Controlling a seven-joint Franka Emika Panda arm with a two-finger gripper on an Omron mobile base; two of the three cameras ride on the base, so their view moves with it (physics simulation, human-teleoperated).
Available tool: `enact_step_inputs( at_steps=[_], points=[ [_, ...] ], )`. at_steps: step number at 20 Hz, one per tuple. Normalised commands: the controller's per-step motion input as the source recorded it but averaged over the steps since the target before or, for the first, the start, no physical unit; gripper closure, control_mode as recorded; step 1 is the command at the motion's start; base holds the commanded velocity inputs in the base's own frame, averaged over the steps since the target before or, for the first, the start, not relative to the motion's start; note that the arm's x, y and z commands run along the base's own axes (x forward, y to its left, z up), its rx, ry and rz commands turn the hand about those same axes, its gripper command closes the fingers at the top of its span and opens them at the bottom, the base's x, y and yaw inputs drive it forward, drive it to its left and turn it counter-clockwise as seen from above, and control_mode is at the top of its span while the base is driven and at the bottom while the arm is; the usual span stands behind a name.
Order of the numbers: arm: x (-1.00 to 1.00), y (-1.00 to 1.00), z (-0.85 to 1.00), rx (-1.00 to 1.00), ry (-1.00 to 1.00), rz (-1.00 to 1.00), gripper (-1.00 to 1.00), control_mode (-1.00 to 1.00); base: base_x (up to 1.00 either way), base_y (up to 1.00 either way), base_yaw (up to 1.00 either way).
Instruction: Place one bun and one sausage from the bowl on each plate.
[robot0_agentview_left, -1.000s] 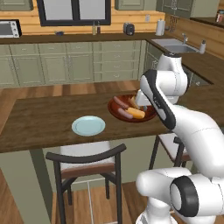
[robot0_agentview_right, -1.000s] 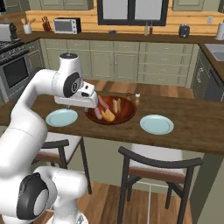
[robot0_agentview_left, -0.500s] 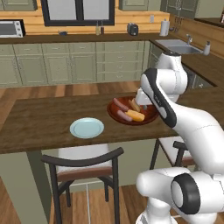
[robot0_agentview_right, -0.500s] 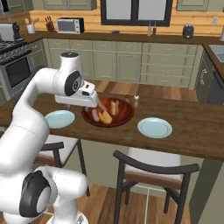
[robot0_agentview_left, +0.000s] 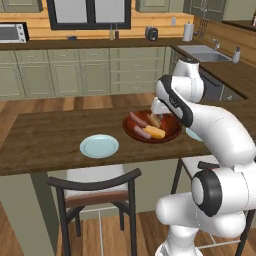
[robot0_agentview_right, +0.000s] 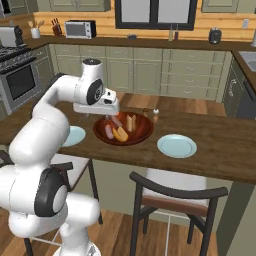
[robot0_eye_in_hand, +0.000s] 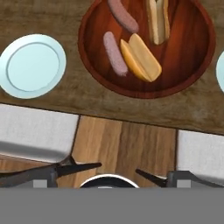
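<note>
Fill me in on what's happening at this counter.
The white robot arm is hanging over the wooden bowl on the counter, jaws open and holding nothing. Two sausages and two buns lie in the bowl. The pale blue plate beside it is bare, and so is the one on the other side. No bun or sausage has reached a plate yet.

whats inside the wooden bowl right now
The bowl holds two sausages and two buns, one bun partly cut off by the frame edge. Anything under the buns is hidden.
</note>
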Motion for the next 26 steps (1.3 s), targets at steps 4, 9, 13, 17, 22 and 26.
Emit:
enact_step_inputs(
  at_steps=[4, 9, 13, 17, 22, 26],
  points=[
    [0.56, -0.46, -0.62, 0.03, 0.00, 0.13, -1.00, -1.00, 0.00, 0.00, 0.00],
    [0.56, -0.34, -0.65, 0.00, 0.03, 0.16, -1.00, -1.00, 0.00, 0.00, 0.00],
    [0.54, -0.12, -0.60, 0.00, 0.05, 0.18, -1.00, -1.00, 0.00, 0.00, 0.00],
    [0.60, 0.00, -0.55, -0.01, 0.08, 0.14, -1.00, -1.00, 0.00, 0.00, 0.00],
    [0.61, 0.00, -0.39, -0.05, 0.15, 0.11, -1.00, -1.00, 0.00, 0.00, 0.00],
    [0.49, 0.08, -0.34, -0.06, 0.15, 0.08, -1.00, -1.00, 0.00, 0.00, 0.00]
  ],
)
